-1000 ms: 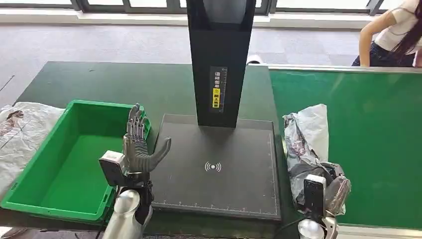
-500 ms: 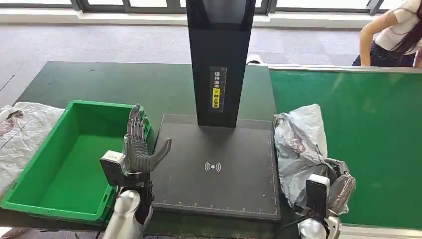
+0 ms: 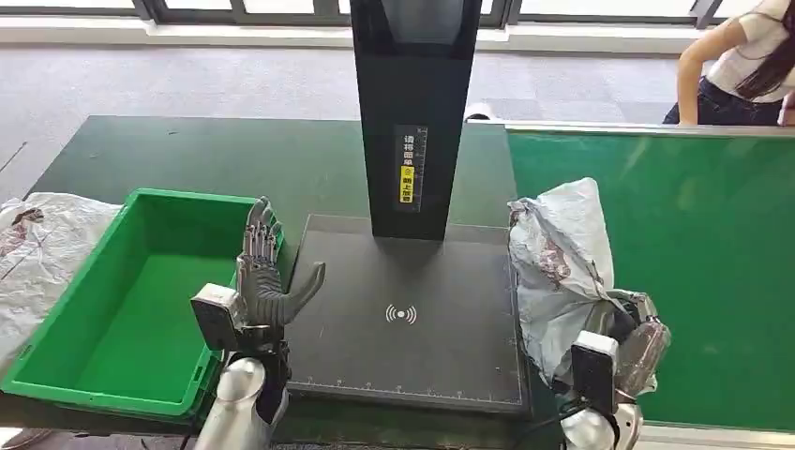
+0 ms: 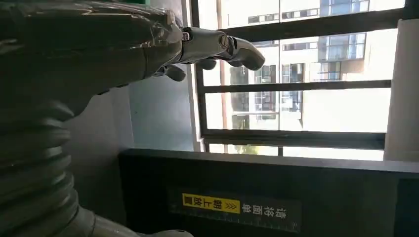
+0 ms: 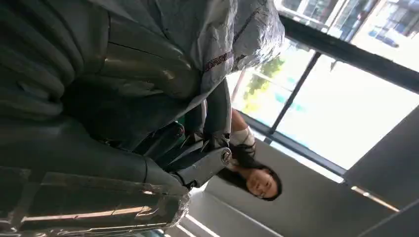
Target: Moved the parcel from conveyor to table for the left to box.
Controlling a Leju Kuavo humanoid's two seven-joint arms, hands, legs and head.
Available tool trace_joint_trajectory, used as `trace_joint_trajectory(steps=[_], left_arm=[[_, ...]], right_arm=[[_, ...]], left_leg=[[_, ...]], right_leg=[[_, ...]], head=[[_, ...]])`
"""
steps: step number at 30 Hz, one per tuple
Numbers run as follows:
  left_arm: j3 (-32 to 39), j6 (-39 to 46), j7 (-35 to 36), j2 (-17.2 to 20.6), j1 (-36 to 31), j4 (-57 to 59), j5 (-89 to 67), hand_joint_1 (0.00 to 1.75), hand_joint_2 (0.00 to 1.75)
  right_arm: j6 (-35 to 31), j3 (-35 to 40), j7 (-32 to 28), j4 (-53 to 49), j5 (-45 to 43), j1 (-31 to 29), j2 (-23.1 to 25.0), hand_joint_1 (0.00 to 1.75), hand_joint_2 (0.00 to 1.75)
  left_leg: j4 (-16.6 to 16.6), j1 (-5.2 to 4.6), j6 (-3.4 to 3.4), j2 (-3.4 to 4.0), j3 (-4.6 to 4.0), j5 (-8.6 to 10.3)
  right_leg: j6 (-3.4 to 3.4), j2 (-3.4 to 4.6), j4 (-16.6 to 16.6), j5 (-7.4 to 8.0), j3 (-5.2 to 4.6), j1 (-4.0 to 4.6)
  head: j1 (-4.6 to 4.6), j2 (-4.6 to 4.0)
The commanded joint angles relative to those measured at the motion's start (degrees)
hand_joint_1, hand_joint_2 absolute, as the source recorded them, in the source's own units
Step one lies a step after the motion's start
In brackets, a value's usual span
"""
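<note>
The parcel (image 3: 560,262) is a crumpled grey-white plastic bag with dark print. My right hand (image 3: 630,345) grips its lower end and holds it up at the seam between the black scanner plate (image 3: 403,319) and the green conveyor (image 3: 684,262). In the right wrist view the bag (image 5: 217,34) drapes over my right hand (image 5: 163,143), whose fingers are wrapped around it. My left hand (image 3: 265,277) stands upright with fingers straight and thumb out, holding nothing, between the green box (image 3: 112,309) and the plate. The left wrist view shows my left hand (image 4: 197,47) with fingers extended.
A black scanner column (image 3: 412,112) rises from the back of the plate. More grey bags (image 3: 42,253) lie left of the box. A person (image 3: 741,66) leans at the far right behind the conveyor. The dark table (image 3: 216,159) stretches behind the box.
My right hand has lifted the parcel and carried it left, from the conveyor to the plate's right edge. The left hand has barely moved.
</note>
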Motion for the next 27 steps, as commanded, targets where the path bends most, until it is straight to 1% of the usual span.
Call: trace_joint_trajectory(steps=[1,7,9,12,13,15,21,24,27], left_arm=[[0.11,-0.41,0.13,-2.42,-1.09,4.74,0.36,0.00,1.75],[0.08,-0.10,0.13,-2.04,-1.88,5.28,0.84,0.00,1.75],[0.13,-0.22,0.13,-1.96,-2.08,5.51,0.87,0.00,1.75],[0.09,-0.36,0.13,-1.86,-2.23,5.64,1.02,0.00,1.75],[-0.06,-0.37,0.13,-1.92,-2.61,5.83,0.97,0.00,1.75],[-0.06,-0.37,0.13,-1.92,-2.61,5.83,0.97,0.00,1.75],[-0.06,-0.37,0.13,-1.92,-2.61,5.83,0.97,0.00,1.75],[-0.10,-0.19,0.13,-2.05,-2.75,5.98,0.92,0.00,1.75],[-0.09,-0.23,0.13,-2.04,-2.72,5.87,1.04,0.00,1.75]], right_arm=[[2.19,13.71,0.83,1.48,3.67,-0.94,1.25,1.75,1.75],[3.36,20.00,0.41,6.92,4.15,-3.90,1.14,1.75,1.75],[3.47,20.53,0.45,8.05,4.11,-4.41,1.28,1.75,1.75],[3.74,21.51,0.01,12.31,3.05,-6.54,1.07,1.75,1.75],[4.91,24.58,-0.11,14.04,1.51,-8.33,0.73,1.75,1.75],[4.91,24.58,-0.11,14.04,1.51,-8.33,0.73,1.75,1.75],[4.91,24.58,-0.11,14.04,1.51,-8.33,0.73,1.75,1.75],[4.23,24.98,-0.11,15.35,1.44,-9.13,1.20,1.75,1.75],[3.56,25.45,-0.11,17.33,0.84,-10.17,0.97,1.75,1.75]], left_leg=[[-0.06,0.00,0.01,0.09,0.06,0.01],[-0.13,0.02,0.00,0.16,0.13,0.05],[-0.16,0.03,0.00,0.18,0.14,0.06],[-0.08,0.03,-0.01,0.12,0.10,0.04],[-0.16,0.01,0.00,0.16,0.13,0.09],[-0.10,0.03,0.00,0.21,0.11,0.05],[-0.10,0.00,0.00,0.06,0.05,0.09],[-0.30,-0.01,0.03,0.10,0.15,0.18],[-0.17,-0.01,0.02,0.10,0.06,0.13]], right_leg=[[-0.02,0.07,-0.04,0.03,0.01,0.00],[-0.02,0.12,-0.12,0.06,0.07,0.03],[-0.03,0.13,-0.16,0.08,0.08,0.04],[-0.02,0.08,-0.09,0.04,0.07,0.03],[-0.02,0.11,-0.15,0.09,0.07,0.02],[-0.03,0.18,-0.11,0.09,0.05,0.04],[-0.02,0.02,-0.09,0.07,0.02,0.01],[-0.02,0.04,-0.29,0.17,0.12,0.00],[-0.02,0.05,-0.15,0.11,0.03,0.00]], head=[[0.00,0.00],[0.00,0.00],[0.00,0.00],[0.00,0.00],[0.00,0.00],[0.00,0.00],[0.00,0.00],[0.00,0.00],[0.00,0.00]])
